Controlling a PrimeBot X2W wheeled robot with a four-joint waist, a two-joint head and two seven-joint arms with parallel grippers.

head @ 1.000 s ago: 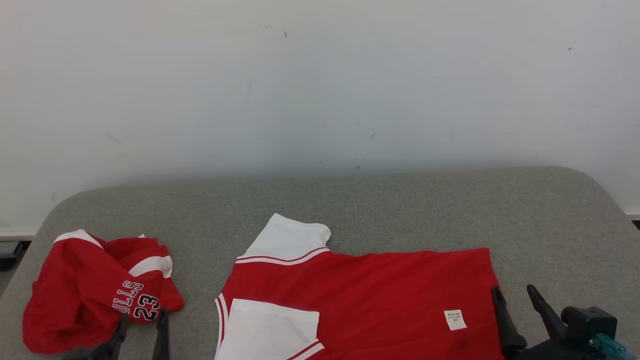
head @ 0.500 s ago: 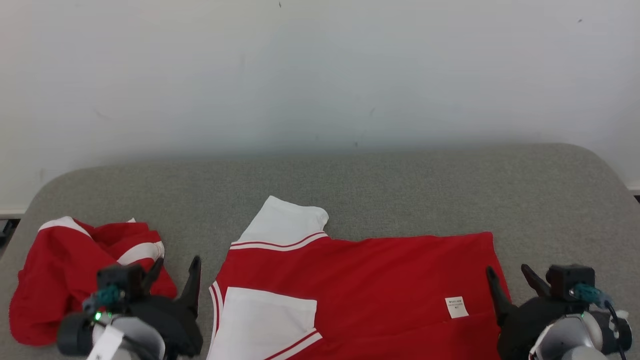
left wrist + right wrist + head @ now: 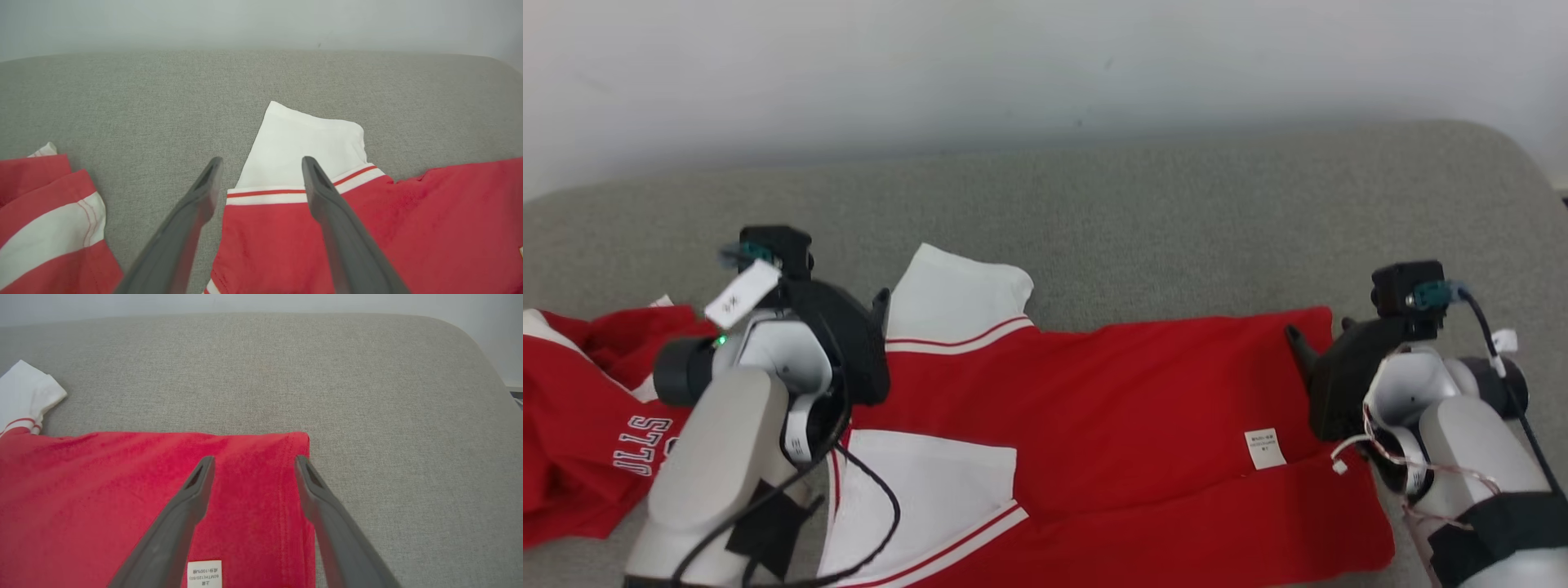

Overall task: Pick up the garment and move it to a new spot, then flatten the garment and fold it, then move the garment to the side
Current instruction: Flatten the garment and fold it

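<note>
One broad grey fabric-covered surface lies under the garment, a red shirt with white sleeves spread nearly flat, its near strip seemingly lapped over the body. Off the garment's left edge sits a second red jersey, crumpled and apart from it. Above the garment's far-left corner the left end effector hangs with its fingers spread wide and empty, straddling the seam where the white sleeve meets red cloth. Above the far-right corner the right end effector is likewise wide apart and holds nothing, its fingertips just inside that corner. A small white label lies on the garment towards its right end. The cloth looks light, thin and limp, so it should drape and crease rather than keep its shape. Pinching both far corners together, through every layer, seems the safest hold, since a shallow pinch could slip off.
</note>
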